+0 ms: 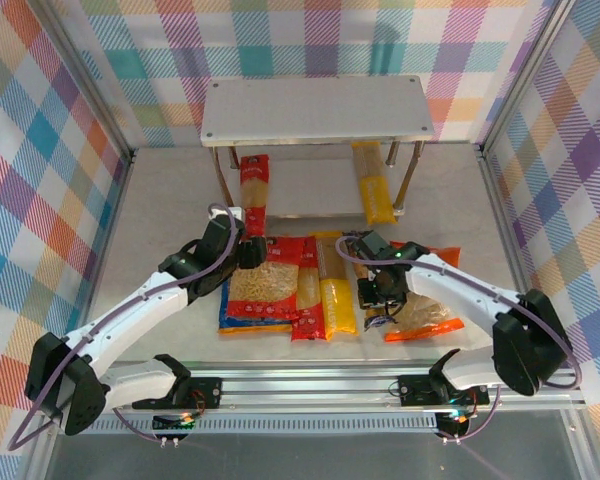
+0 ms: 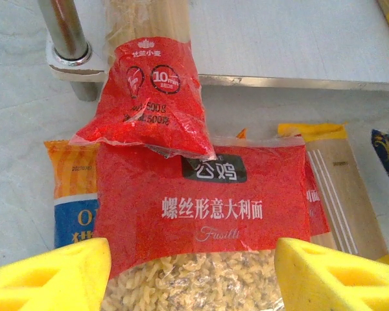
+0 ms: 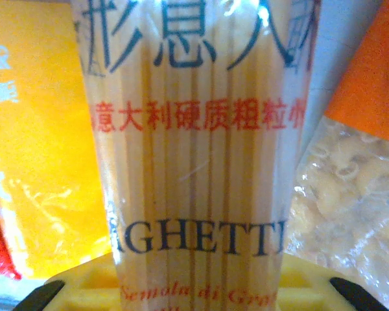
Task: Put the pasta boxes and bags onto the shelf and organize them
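Observation:
The two-tier grey shelf [image 1: 315, 110] stands at the back. A red spaghetti pack [image 1: 253, 190] sticks out from its lower board, and a yellow pack [image 1: 374, 185] lies on that board. My left gripper [image 1: 246, 250] hangs open over the red fusilli bag [image 2: 201, 207], one yellow finger on each side. That bag lies on the blue-and-orange bag [image 2: 71, 214]. The red spaghetti pack's [image 2: 149, 97] end overlaps its top. My right gripper [image 1: 380, 288] is shut on a clear spaghetti pack [image 3: 198, 162], between a yellow pack [image 3: 32, 162] and the orange bag [image 3: 350, 194].
A red pack [image 1: 306, 300] and a yellow pack [image 1: 336, 295] lie side by side between the two grippers. The orange bag [image 1: 425, 322] sits under the right arm. A shelf leg [image 2: 65, 32] stands close ahead of the left gripper. Checked walls enclose the table.

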Robot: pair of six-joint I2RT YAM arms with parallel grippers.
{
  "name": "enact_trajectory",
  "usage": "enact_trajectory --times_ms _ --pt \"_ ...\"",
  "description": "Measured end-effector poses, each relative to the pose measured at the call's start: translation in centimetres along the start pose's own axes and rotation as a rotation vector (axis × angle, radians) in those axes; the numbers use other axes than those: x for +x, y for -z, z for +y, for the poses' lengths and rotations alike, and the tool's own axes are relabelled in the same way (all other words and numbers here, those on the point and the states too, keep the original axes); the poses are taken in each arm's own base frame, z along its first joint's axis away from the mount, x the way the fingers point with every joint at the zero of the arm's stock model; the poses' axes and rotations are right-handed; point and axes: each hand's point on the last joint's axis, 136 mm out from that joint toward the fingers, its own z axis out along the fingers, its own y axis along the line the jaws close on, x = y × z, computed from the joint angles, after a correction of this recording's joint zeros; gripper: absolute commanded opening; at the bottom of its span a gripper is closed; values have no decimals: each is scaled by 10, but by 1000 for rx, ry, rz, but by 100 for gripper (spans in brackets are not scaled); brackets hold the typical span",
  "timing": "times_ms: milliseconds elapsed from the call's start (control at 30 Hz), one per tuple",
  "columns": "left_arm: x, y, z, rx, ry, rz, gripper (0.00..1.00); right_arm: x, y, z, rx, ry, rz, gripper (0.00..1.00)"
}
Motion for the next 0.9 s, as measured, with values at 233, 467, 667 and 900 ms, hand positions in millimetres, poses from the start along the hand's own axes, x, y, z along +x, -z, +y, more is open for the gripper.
enact_trajectory --times_ms 233,467,667,900 --pt "1 -1 0 -1 -1 2 68 13 25 2 -65 4 -13 0" --pt "1 -1 0 1 -1 4 68 14 57 23 -196 34 -45 0" --pt "1 -1 -1 3 -1 5 69 -19 79 41 -228 44 -116 1" --pt "2 0 -3 18 -2 14 69 -112 66 63 -162 53 -174 2"
